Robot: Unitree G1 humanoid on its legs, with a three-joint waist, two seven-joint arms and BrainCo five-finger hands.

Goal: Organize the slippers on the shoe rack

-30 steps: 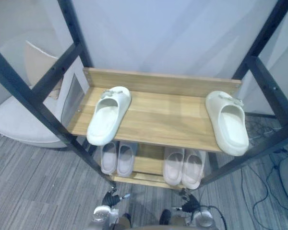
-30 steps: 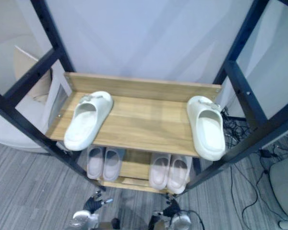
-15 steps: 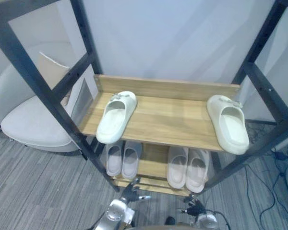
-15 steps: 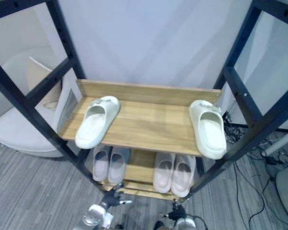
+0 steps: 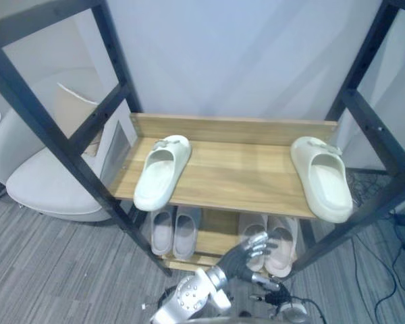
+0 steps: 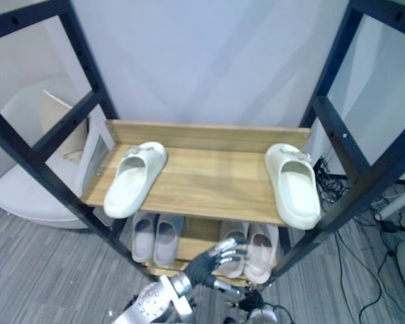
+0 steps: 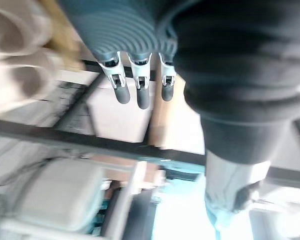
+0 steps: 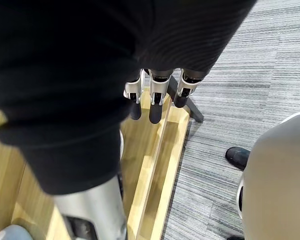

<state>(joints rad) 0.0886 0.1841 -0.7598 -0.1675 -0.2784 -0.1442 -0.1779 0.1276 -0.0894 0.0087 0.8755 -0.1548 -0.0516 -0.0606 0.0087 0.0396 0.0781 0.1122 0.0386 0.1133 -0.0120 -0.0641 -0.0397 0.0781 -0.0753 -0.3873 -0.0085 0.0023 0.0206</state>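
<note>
L: white armchair (image 5: 40, 182) on grey carpet (image 5: 54, 270); white wall (image 5: 236, 61) behind. Ctr: black-framed shoe rack (image 5: 67, 145). Upper shelf (image 5: 236, 169), wood: left slipper (image 5: 160, 171) and right slipper (image 5: 322, 177) at opp. ends, well apart. Lower shelf (image 5: 216, 233): left pair (image 5: 174, 231), right pair (image 5: 287, 236). Left hand (image 5: 246, 253) before lower shelf, fingers relaxed, empty. Right hand (image 8: 155, 102): fingers straight, empty.

Bare shelf (image 5: 236, 169) between left slipper (image 5: 160, 171) and right slipper (image 5: 322, 177); frame bars (image 5: 81, 164) alongside.
</note>
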